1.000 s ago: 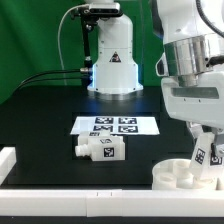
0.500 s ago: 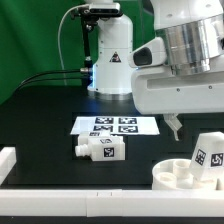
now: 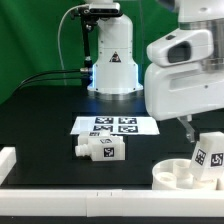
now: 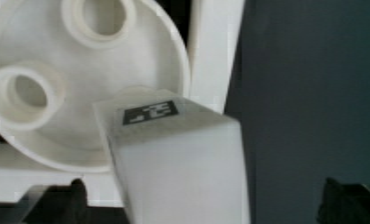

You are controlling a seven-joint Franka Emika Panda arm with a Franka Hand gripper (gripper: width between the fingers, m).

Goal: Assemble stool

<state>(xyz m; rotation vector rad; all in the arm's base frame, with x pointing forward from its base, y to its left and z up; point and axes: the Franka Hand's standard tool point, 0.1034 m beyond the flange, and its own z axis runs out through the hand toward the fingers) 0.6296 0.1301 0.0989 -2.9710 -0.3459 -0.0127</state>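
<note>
The round white stool seat lies holes-up at the exterior view's lower right, against the front rail. One white block leg with a tag stands in it, slightly tilted. A second leg lies on its side on the black table. My gripper hangs at the top of the standing leg. In the wrist view the gripper is open, its dark fingertips wide on either side of the leg, not touching it. The seat with its holes shows beyond.
The marker board lies flat in the table's middle. White border rails run along the front and the exterior view's left. The arm's base stands at the back. A rail passes beside the seat.
The gripper has let go of the standing leg and risen a little, shifting slightly toward the exterior view's right. The leg stays standing in the seat.
</note>
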